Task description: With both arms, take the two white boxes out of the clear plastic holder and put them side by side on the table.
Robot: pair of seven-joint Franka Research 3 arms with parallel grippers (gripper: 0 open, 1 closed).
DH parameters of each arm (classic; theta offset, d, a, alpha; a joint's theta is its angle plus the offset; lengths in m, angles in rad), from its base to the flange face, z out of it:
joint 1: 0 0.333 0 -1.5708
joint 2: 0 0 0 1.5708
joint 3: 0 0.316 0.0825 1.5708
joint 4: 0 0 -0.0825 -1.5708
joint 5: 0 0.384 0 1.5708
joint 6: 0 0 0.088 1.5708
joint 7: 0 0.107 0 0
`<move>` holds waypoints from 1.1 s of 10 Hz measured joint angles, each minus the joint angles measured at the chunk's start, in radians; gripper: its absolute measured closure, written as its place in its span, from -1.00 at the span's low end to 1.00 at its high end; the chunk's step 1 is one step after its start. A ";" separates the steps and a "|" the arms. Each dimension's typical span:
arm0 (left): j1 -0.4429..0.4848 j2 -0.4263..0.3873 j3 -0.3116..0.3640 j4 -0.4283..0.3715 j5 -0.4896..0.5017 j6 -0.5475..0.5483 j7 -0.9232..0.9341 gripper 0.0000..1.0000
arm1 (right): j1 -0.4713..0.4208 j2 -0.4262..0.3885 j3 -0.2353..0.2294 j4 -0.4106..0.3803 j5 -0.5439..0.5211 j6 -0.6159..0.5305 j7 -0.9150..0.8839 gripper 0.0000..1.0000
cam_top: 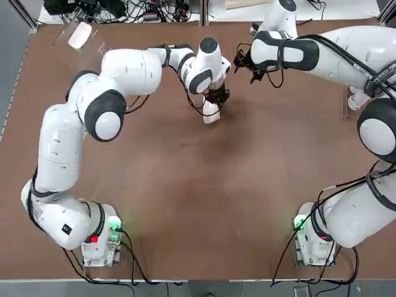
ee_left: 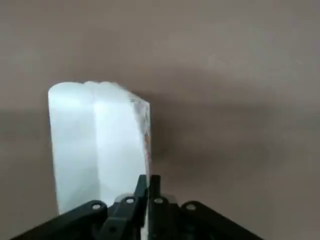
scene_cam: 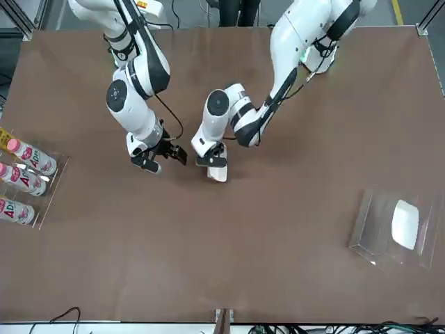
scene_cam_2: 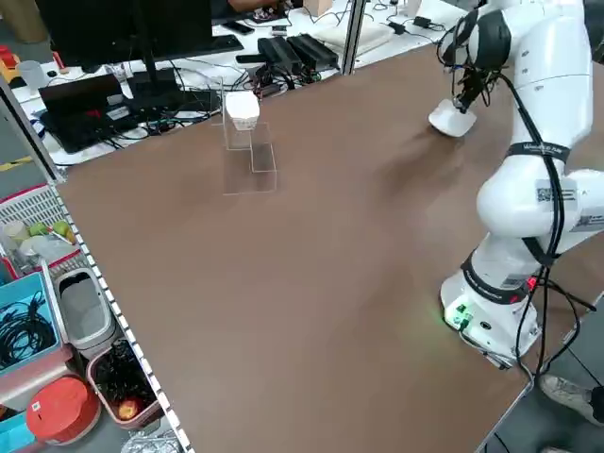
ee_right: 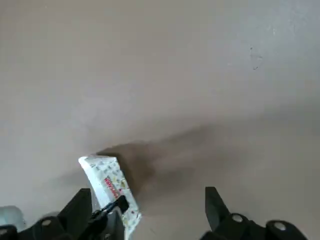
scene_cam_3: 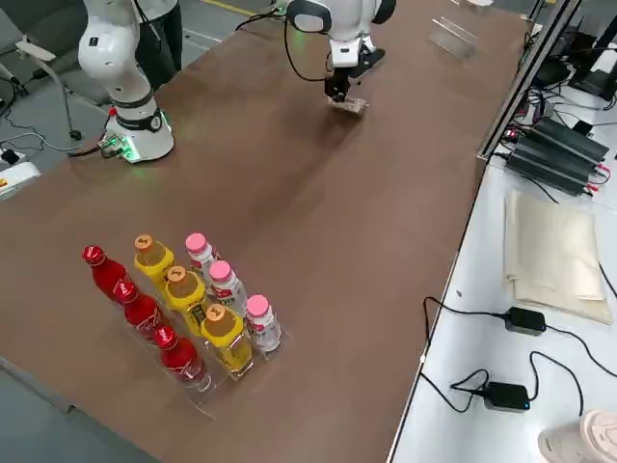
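Observation:
One white box [cam_top: 210,114] stands on edge on the table [cam_top: 185,185] near the far middle, and my left gripper [cam_top: 216,98] is shut on its top edge. In the left wrist view the fingers [ee_left: 141,192] pinch together at the corner of that box [ee_left: 95,145]. My right gripper [cam_top: 246,62] hovers just to the right of it, open with nothing between its fingers. Its wrist view shows the same box [ee_right: 107,185] beside one finger. The other white box [cam_top: 80,36] sits in the clear plastic holder [cam_top: 62,31] at the far left corner.
A clear rack of pink-capped bottles [scene_cam: 24,174] stands at the table's right edge, with red and yellow bottles [scene_cam_3: 183,318] alongside. Cables and equipment [scene_cam_2: 142,85] lie beyond the far edge. The arms' bases [cam_top: 102,238] stand at the near edge.

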 joint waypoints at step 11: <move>0.349 -0.212 0.006 0.043 -0.002 -0.482 0.147 -1.00 | 0.041 0.045 0.002 -0.017 -0.006 0.115 0.000 -1.00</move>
